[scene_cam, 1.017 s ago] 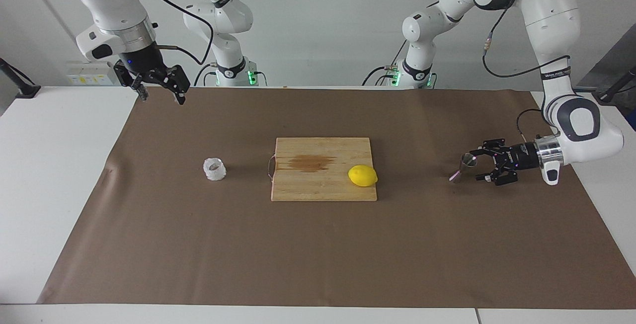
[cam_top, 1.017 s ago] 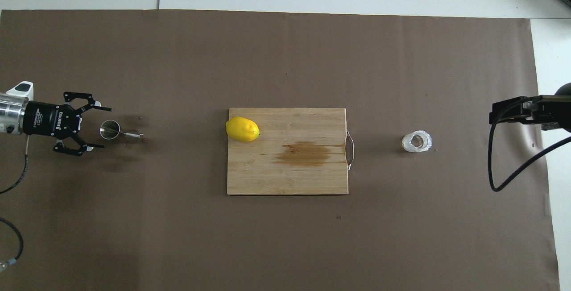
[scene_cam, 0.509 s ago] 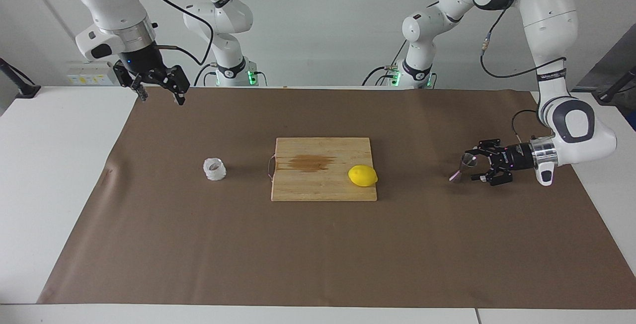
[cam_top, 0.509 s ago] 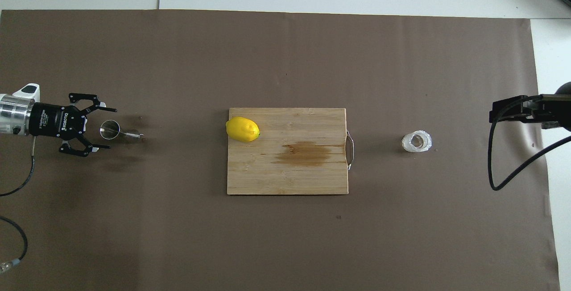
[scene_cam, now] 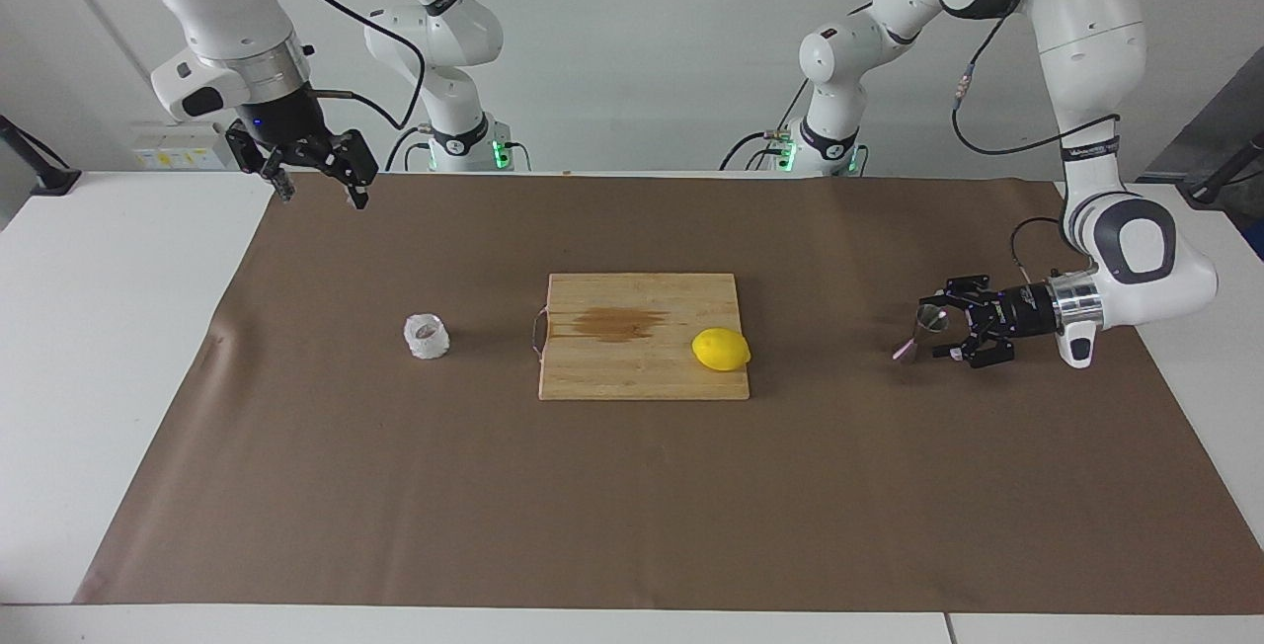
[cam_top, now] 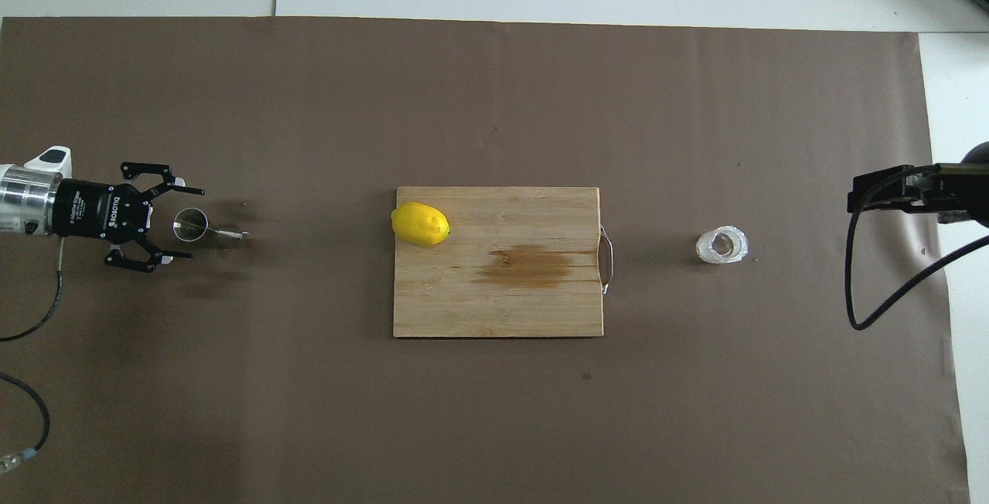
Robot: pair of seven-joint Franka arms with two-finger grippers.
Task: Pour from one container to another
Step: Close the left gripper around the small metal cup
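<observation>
LEFT HAND (cam_top: 174,223): fingers apart, low at left arm's end of bench, tips flanking jigger (cam_top: 190,225), no clamp | GLASS CUP (cam_top: 722,246): toward right arm's end, beside cutting board (cam_top: 498,311) | RIGHT HAND (scene_cam: 318,182): apart, raised, waiting | STEP: reaching for jigger | NEXT: close on jigger; fetch cup.

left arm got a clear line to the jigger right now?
Probably yes. The left end effector lies low and sideways, open, with the jigger standing between its spread fingers or just off their tips. Nothing else is near; the cutting board and lemon sit well toward the table's middle.
</observation>
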